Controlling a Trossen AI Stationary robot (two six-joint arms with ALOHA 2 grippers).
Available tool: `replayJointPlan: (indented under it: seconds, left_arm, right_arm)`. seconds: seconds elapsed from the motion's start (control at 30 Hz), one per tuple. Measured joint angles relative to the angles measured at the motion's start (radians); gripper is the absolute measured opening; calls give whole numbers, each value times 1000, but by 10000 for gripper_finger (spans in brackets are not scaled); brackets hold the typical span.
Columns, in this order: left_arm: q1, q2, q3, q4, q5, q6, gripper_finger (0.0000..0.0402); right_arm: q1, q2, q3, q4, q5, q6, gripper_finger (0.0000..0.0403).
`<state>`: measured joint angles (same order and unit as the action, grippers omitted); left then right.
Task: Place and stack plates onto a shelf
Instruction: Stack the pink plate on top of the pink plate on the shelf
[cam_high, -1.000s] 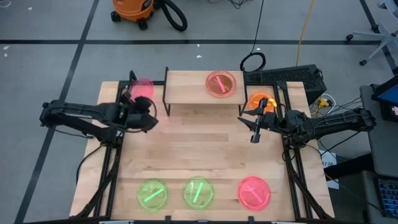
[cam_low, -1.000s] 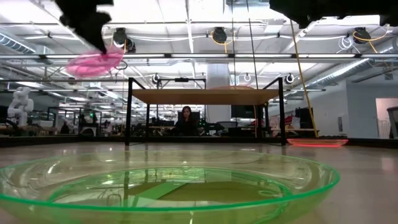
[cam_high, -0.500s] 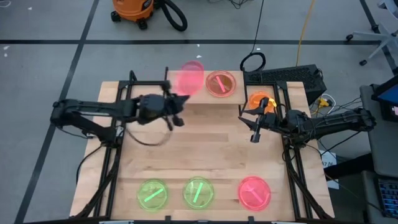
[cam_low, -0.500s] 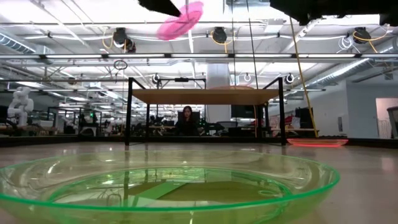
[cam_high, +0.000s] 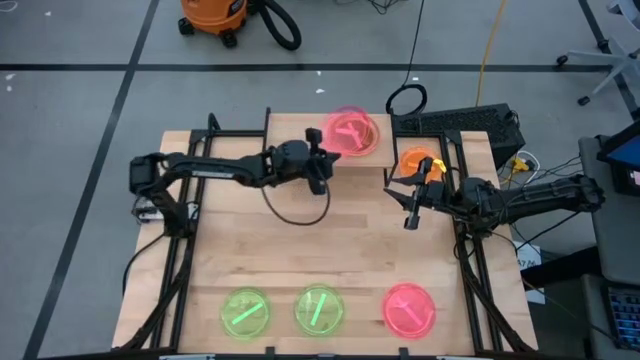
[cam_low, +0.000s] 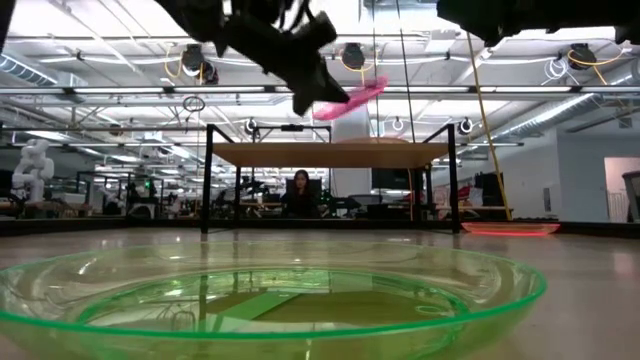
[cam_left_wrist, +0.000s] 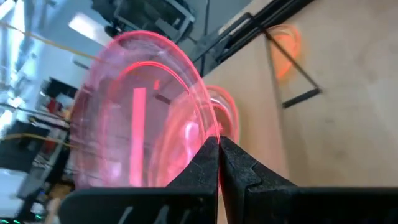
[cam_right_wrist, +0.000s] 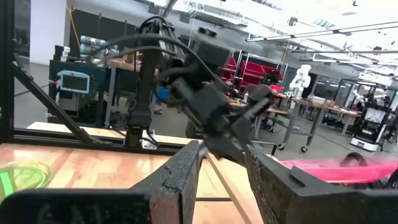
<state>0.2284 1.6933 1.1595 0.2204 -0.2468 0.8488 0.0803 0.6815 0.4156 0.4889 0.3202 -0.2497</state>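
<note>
My left gripper (cam_high: 322, 168) is shut on a pink plate (cam_high: 345, 126), which hovers over the right half of the shelf (cam_high: 290, 135). Right under it another pink plate (cam_left_wrist: 229, 111) lies flat on the shelf board; from above the two overlap. In the low view the held plate (cam_low: 350, 97) hangs tilted above the shelf (cam_low: 330, 154). An orange plate (cam_high: 419, 161) lies on the table right of the shelf. My right gripper (cam_high: 409, 207) waits open near that orange plate, touching nothing. My left gripper pinches the pink plate's rim (cam_left_wrist: 206, 132) between its two fingers, at the edge nearest the arm. The fingers reach it from the table's left, slanting slightly down. The plate is lifted clear and tilted, its far edge higher, above the plate on the shelf.
Two green plates (cam_high: 245, 312) (cam_high: 318, 308) and a pink plate (cam_high: 408, 308) lie along the table's near edge. The shelf's left half is bare board. Black frame rails run along both table sides. A keyboard (cam_high: 460, 122) sits beyond the far right corner.
My left gripper has swung from beside the shelf's left end toward the table's right, carrying the pink plate. It rose high over the shelf, then came down over the shelf's right half, above the plate lying there. The plate stays tilted in the hold.
</note>
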Motion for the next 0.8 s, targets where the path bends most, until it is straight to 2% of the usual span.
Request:
replayJointPlan:
  seconds: [0.13,0.27,0.6,0.8]
  left_arm:
    - [33,63,0,77,58,52,6]
    - [56,95,0,89,89,67,28]
    - [68,113,0,88,81,41,71]
    - [64,113,18,90,29,42,116]
  right_arm:
    - [0,0,-4,8,0,2,116]
    - [0,0,-5,9,0,2,116]
    - [0,0,-5,16,50,2,116]
    - [0,0,-5,13,52,-14,116]
